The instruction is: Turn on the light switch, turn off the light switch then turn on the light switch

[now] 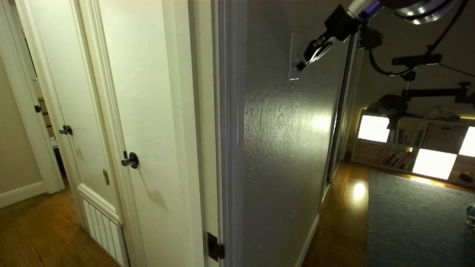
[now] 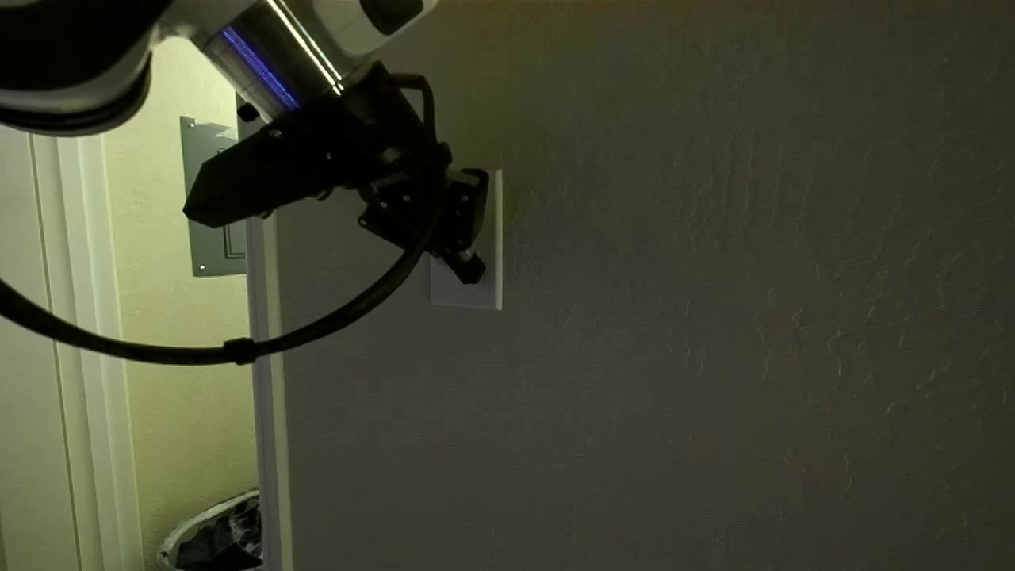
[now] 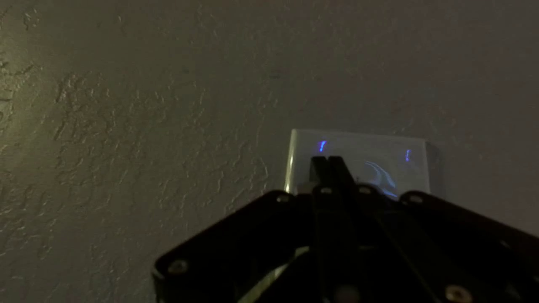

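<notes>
Black-bodied, the gripper (image 3: 327,160) is shown nearest in the wrist view; its jaws are set together, with only a thin line visible between the tips; behind them the light switch (image 2: 490,274), a pale, upright rectangular plate, is fixed to the textured wall (image 2: 714,317); it is partly covered by the jaws, whose tips are seen over its lower half in both exterior views; whether contact is made cannot be told. In an exterior view a dark cable (image 2: 341,317) is looped below the arm (image 2: 270,63); past the wall's edge a grey panel (image 2: 208,250) is mounted, and lower down a white-rimmed container (image 2: 190,523) is partly hidden; in an exterior view pale doors (image 1: 141,92) are fitted with black handles (image 1: 130,160); well beyond, a blue-grey rug (image 1: 419,222) is spread on the wooden floor (image 1: 345,222) before a shelf unit (image 1: 355,142), in which some compartments (image 1: 434,163) are brightly lit.
</notes>
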{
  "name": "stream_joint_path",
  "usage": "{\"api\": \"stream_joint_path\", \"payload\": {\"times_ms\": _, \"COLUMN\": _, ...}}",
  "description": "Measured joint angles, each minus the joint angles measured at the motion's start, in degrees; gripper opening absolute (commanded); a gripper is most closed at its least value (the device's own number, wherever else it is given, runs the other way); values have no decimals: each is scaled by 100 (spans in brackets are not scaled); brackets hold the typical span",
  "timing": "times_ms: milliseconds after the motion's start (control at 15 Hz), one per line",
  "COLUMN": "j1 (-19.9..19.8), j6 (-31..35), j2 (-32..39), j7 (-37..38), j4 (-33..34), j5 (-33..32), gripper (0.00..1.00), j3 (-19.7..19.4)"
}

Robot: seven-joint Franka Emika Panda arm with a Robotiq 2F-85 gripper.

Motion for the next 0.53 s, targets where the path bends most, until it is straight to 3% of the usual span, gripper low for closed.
{"api": "stream_joint_path", "payload": {"times_ms": 533, "j1": 30, "j6": 13, "j2": -204, "j7": -68, "j4": 22, "j5": 539, "gripper": 6, "j3": 23}}
